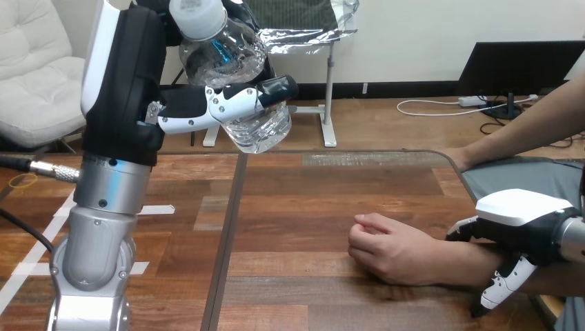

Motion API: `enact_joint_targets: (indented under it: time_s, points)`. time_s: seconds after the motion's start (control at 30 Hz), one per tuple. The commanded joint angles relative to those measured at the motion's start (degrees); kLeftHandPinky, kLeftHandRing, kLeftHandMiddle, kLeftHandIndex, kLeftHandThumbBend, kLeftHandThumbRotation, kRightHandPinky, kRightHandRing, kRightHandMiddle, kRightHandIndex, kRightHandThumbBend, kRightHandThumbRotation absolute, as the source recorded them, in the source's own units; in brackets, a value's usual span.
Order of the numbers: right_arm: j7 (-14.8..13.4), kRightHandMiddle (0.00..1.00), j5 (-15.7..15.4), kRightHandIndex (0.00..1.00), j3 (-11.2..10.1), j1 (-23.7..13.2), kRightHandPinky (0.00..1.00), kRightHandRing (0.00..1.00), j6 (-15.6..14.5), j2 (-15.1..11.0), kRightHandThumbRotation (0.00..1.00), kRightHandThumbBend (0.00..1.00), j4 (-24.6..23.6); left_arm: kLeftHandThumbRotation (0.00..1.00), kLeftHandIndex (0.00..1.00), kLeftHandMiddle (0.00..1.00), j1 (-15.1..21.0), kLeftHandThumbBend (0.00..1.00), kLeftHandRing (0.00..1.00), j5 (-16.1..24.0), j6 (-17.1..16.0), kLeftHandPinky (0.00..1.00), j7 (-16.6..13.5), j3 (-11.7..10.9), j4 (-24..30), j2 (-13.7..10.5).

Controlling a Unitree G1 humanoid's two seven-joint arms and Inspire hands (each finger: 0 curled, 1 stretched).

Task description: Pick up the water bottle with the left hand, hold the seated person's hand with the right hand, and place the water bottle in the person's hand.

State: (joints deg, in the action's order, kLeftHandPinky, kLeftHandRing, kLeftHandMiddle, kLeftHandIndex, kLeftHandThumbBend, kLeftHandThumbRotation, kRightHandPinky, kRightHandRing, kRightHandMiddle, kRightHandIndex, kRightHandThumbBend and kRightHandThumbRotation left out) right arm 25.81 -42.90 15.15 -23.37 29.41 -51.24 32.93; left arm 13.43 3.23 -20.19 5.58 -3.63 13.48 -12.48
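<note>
My left hand (138, 83) is raised high at the upper left, its fingers (234, 103) curled round a clear water bottle (227, 58) with a white cap. The bottle hangs tilted, well above the table. The person's hand (386, 252) rests on the table at the lower right as a loose fist, knuckles up. My right hand (528, 217) sits over the person's wrist just behind that fist. Its fingers (463, 229) curl over the far side and its thumb (507, 281) reaches down the near side. The bottle is far up and left of the person's hand.
The wooden table (310, 200) has a dark seam running down its middle and white tape marks (155, 209) at the left. The person's other arm (514, 141) reaches in at the upper right, its hand at the table's far edge.
</note>
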Motion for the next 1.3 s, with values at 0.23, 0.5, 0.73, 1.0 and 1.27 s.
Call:
enact_joint_targets:
  time_s: [0.23,0.5,0.73,1.0,1.27]
  points:
    - [1.65,0.78,-1.75,0.79,2.03,-4.44,0.6,0.75,-4.52,-0.02,0.45,1.0,-0.36,0.0,0.37,0.35,2.15,0.58,0.3,-2.02,-1.24,0.23,-0.19,-1.3,1.51,-0.13]
    - [1.53,0.74,-2.95,0.74,3.65,-4.74,0.52,0.69,-6.3,0.83,0.44,1.0,-0.03,0.0,0.37,0.35,2.25,0.59,0.29,-1.07,-1.55,0.23,-0.87,-1.53,1.61,-0.05]
    - [0.99,0.71,-3.65,0.71,4.83,-4.68,0.46,0.64,-7.8,1.68,0.44,1.0,0.27,0.0,0.36,0.34,2.14,0.6,0.28,-1.46,-1.85,0.22,-0.93,-1.7,1.55,0.14]
    - [-0.98,0.58,-4.7,0.65,6.13,-4.46,0.35,0.49,-8.95,2.67,0.44,1.0,0.63,0.0,0.36,0.34,2.01,0.6,0.28,-1.23,-2.09,0.22,-0.96,-1.99,1.56,0.18]
    - [-5.93,0.34,-4.96,0.58,6.78,-4.07,0.16,0.24,-7.02,3.5,0.38,1.0,2.29,0.0,0.36,0.34,1.97,0.59,0.28,-1.26,-2.6,0.22,-0.97,-2.24,1.13,0.27]
